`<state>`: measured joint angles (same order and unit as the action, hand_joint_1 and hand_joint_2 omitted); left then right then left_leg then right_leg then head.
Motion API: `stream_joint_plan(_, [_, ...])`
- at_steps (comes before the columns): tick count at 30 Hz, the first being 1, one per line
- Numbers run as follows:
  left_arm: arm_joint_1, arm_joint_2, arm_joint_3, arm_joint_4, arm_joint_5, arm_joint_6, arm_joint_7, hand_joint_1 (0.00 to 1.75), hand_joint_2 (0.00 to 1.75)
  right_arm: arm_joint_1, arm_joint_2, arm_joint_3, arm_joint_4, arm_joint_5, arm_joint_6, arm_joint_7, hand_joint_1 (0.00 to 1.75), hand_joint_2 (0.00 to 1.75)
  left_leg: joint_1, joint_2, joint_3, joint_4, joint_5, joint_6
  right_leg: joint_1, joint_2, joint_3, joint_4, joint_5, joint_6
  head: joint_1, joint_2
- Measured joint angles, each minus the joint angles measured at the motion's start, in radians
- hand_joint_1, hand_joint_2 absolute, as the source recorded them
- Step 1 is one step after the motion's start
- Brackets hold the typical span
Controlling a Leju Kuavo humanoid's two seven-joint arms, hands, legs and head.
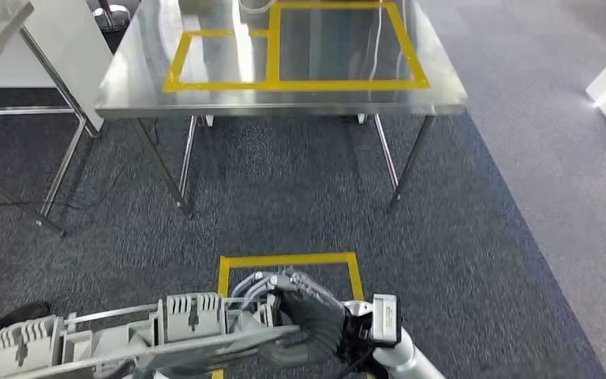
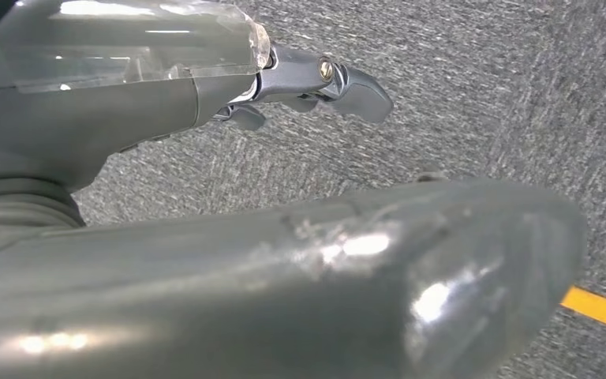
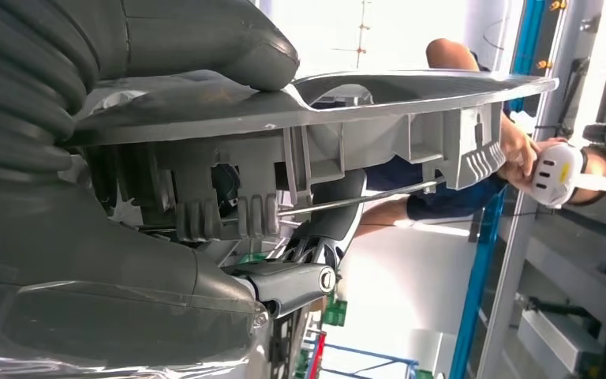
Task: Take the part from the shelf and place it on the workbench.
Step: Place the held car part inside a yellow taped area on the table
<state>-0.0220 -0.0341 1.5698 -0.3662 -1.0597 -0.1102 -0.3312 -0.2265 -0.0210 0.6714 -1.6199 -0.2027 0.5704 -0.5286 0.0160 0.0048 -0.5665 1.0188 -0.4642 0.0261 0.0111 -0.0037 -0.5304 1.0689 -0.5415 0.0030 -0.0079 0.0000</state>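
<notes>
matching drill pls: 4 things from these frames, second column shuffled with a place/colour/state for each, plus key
1. part
2. workbench
3. floor tape square
4. person

A. steel top marked with yellow tape rectangles
B. held by the right hand
C. on the dark carpet before the workbench
D. in the right wrist view, behind the part, wearing a white headset

Pairs: 1-B, 2-A, 3-C, 4-D

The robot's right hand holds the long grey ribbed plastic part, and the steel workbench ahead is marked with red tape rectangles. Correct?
Not quite: the head view shows yellow tape rectangles, not red, on the shiny steel workbench. The rest holds: the right hand grips the long grey ribbed plastic part, seen also in the right wrist view.
</notes>
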Motion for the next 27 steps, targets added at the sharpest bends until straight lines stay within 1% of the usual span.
stream_joint_plan(1, [0.0,0.0,0.0,0.0,0.0,0.0,0.0,0.0,0.0,0.0,0.0,0.0,0.0,0.0,0.0,0.0,1.75,1.75,0.001,0.0,0.008,-0.004,-0.004,0.004,-0.004,0.001,-0.031,0.053,-0.02,0.006,0.002,0.0])
stream_joint_plan(3, [-0.001,0.0,0.0,0.0,0.0,0.0,0.0,0.0,0.0,0.001,0.0,0.0,0.0,0.0,0.0,-0.001,1.75,1.75,0.001,-0.001,0.018,-0.006,-0.013,0.008,-0.011,0.002,-0.119,0.174,-0.065,0.015,0.005,0.0])
stream_joint_plan(4, [-0.001,0.0,0.0,0.0,0.0,0.0,0.0,0.0,0.0,0.002,-0.001,0.0,0.001,0.0,0.0,0.0,1.75,1.75,0.001,-0.002,0.024,-0.006,-0.019,0.007,-0.015,0.002,-0.155,0.211,-0.071,0.019,0.005,0.0])
stream_joint_plan(5, [-0.001,0.0,0.0,0.0,0.0,0.0,0.0,0.0,0.0,0.003,-0.001,0.0,0.001,0.0,0.0,0.0,1.75,1.75,0.001,-0.003,0.032,-0.006,-0.026,0.004,-0.018,0.001,-0.174,0.214,-0.056,0.021,0.006,0.0])
stream_joint_plan(6, [0.0,0.0,0.0,0.0,0.0,0.0,0.0,0.0,0.0,0.003,-0.001,0.0,0.001,0.0,0.0,0.0,1.75,1.75,0.002,-0.004,0.043,-0.006,-0.034,0.001,-0.021,0.001,-0.172,0.179,-0.019,0.022,0.006,0.0])
stream_joint_plan(7, [0.0,0.0,0.0,0.0,0.0,0.0,0.0,0.0,0.0,0.003,-0.001,0.0,0.001,0.0,0.0,0.0,1.75,1.75,0.003,-0.005,0.055,-0.006,-0.043,-0.003,-0.023,0.001,-0.155,0.118,0.032,0.021,0.006,0.0])
stream_joint_plan(8, [-0.001,0.0,0.0,0.0,0.0,0.0,0.0,0.0,0.0,0.003,-0.001,0.0,0.001,0.0,0.0,0.0,1.75,1.75,0.003,-0.006,0.068,-0.006,-0.052,-0.007,-0.023,0.001,-0.135,0.055,0.074,0.018,0.006,0.0])
stream_joint_plan(9, [-0.002,0.0,0.0,0.0,0.0,0.0,0.0,0.0,0.0,0.003,-0.002,0.0,0.002,0.0,0.0,0.0,1.75,1.75,0.003,-0.006,0.076,-0.007,-0.059,-0.013,-0.021,0.0,-0.119,0.003,0.096,0.014,0.007,0.0])
stream_joint_plan(10, [-0.002,0.0,0.0,0.0,0.0,0.0,0.0,0.0,0.0,0.003,-0.002,0.0,0.002,0.0,0.0,0.0,1.75,1.75,0.003,-0.006,0.08,-0.01,-0.065,-0.019,-0.018,-0.001,-0.11,-0.028,0.108,0.008,0.008,0.0])
stream_joint_plan(12, [-0.003,0.0,0.0,0.0,0.0,-0.001,0.0,0.0,0.0,0.003,-0.002,0.0,0.002,0.0,0.0,0.0,1.75,1.75,0.003,-0.006,0.087,-0.01,-0.069,-0.035,-0.013,0.0,-0.104,-0.042,0.101,-0.006,0.009,0.0])
stream_joint_plan(13, [-0.003,0.0,0.0,0.0,0.0,-0.001,0.0,0.0,0.0,0.004,-0.002,0.0,0.001,0.0,0.0,0.0,1.75,1.75,0.004,-0.005,0.09,-0.005,-0.07,-0.041,-0.014,0.001,-0.096,-0.046,0.105,-0.013,0.008,0.0])
stream_joint_plan(14, [-0.004,-0.001,0.0,0.0,0.0,-0.001,0.0,0.0,0.0,0.003,-0.001,0.0,0.001,0.0,0.0,0.0,1.75,1.75,0.004,-0.005,0.087,0.016,-0.07,-0.046,-0.016,0.002,-0.086,-0.051,0.103,-0.02,0.008,0.0])
stream_joint_plan(15, [-0.006,-0.001,0.0,0.0,0.0,-0.001,0.0,0.0,0.0,0.002,0.0,0.0,0.0,0.0,0.0,0.0,1.75,1.75,0.006,-0.005,0.07,0.052,-0.074,-0.048,-0.016,0.002,-0.075,-0.056,0.099,-0.026,0.006,0.0])
stream_joint_plan(16, [-0.007,-0.001,0.0,0.0,0.0,-0.001,0.0,0.0,0.0,0.001,0.0,0.0,0.0,0.0,0.0,-0.001,1.75,1.75,0.007,-0.005,0.044,0.1,-0.082,-0.05,-0.016,0.001,-0.065,-0.06,0.096,-0.032,0.005,0.0])
stream_joint_plan(18, [-0.005,-0.001,0.0,0.0,-0.001,-0.001,-0.001,0.0,0.0,0.001,0.001,0.0,0.0,-0.001,0.001,-0.001,1.75,1.75,0.007,-0.006,-0.037,0.222,-0.127,-0.055,-0.012,0.002,-0.05,-0.061,0.082,-0.04,0.003,0.0])
stream_joint_plan(19, [-0.003,-0.001,0.0,0.0,-0.002,-0.001,-0.001,0.0,0.0,0.003,0.001,0.0,0.001,-0.001,0.002,-0.002,1.75,1.75,0.007,-0.006,-0.07,0.258,-0.147,-0.057,-0.01,0.003,-0.041,-0.061,0.075,-0.042,0.003,0.0])
stream_joint_plan(20, [-0.001,-0.001,0.0,0.0,-0.002,-0.001,-0.001,0.0,0.0,0.004,0.001,0.0,0.002,-0.001,0.002,-0.002,1.75,1.75,0.006,-0.005,-0.095,0.271,-0.154,-0.057,-0.007,0.005,-0.031,-0.061,0.066,-0.044,0.003,0.0])
stream_joint_plan(21, [0.0,-0.001,0.0,0.0,-0.003,-0.001,-0.001,0.0,0.0,0.005,0.001,0.0,0.002,-0.001,0.003,-0.002,1.75,1.75,0.006,-0.005,-0.099,0.246,-0.137,-0.054,-0.004,0.006,-0.02,-0.061,0.058,-0.045,0.003,0.0])
stream_joint_plan(22, [0.001,-0.001,0.0,-0.001,-0.004,-0.002,-0.001,0.0,0.0,0.005,0.001,0.0,0.003,-0.002,0.004,-0.002,1.75,1.75,0.004,-0.005,-0.09,0.192,-0.097,-0.048,-0.002,0.008,-0.007,-0.061,0.049,-0.044,0.003,0.0])
stream_joint_plan(23, [0.001,0.0,0.0,-0.002,-0.006,-0.002,-0.001,0.0,0.0,0.005,0.002,0.0,0.003,-0.002,0.004,-0.002,1.75,1.75,0.001,-0.005,-0.075,0.127,-0.045,-0.039,0.0,0.008,0.004,-0.061,0.04,-0.043,0.003,0.0])
stream_joint_plan(24, [0.001,0.0,0.0,-0.003,-0.007,-0.002,0.0,0.0,0.0,0.006,0.002,0.0,0.003,-0.002,0.005,-0.003,1.75,1.75,-0.004,-0.005,-0.062,0.073,-0.011,-0.031,0.002,0.008,0.013,-0.061,0.033,-0.041,0.004,0.0])
stream_joint_plan(25, [0.0,0.001,0.0,-0.005,-0.007,-0.003,0.0,0.0,0.0,0.006,0.003,0.0,0.003,-0.002,0.005,-0.003,1.75,1.75,-0.009,-0.005,-0.052,0.037,0.011,-0.024,0.003,0.009,0.019,-0.061,0.026,-0.036,0.005,0.0])
stream_joint_plan(26, [0.0,0.001,0.0,-0.006,-0.007,-0.004,0.0,0.0,0.0,0.006,0.004,-0.001,0.003,-0.002,0.005,-0.004,1.75,1.75,-0.012,-0.006,-0.048,0.02,0.019,-0.017,0.003,0.01,0.022,-0.059,0.023,-0.031,0.006,0.0])
stream_joint_plan(27, [0.001,0.001,0.0,-0.007,-0.006,-0.005,0.001,0.0,0.0,0.007,0.004,-0.001,0.003,-0.002,0.006,-0.004,1.75,1.75,-0.014,-0.006,-0.045,0.015,0.014,-0.014,0.003,0.01,0.025,-0.055,0.023,-0.024,0.006,0.0])
